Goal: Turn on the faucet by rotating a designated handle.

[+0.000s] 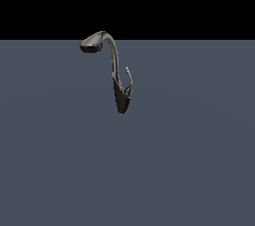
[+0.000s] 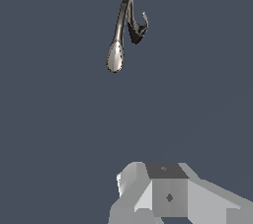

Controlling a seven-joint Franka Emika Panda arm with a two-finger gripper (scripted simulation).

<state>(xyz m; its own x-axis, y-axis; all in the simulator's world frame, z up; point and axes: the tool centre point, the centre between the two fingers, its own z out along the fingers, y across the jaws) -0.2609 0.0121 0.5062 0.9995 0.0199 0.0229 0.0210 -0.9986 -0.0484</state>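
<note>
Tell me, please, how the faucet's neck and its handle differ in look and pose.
The neck is long and arches over to a flattened oval spout head; the handle is a short, thin sliver with no head. The neck rises far above the dark base; the handle stays close beside it. Both are grey metal and branch from that base.

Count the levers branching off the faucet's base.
1. The handle is a thin curved sliver rising from the dark base of the faucet, on the exterior view's right of the arched neck. The wrist view shows the same one; none other shows.
</note>
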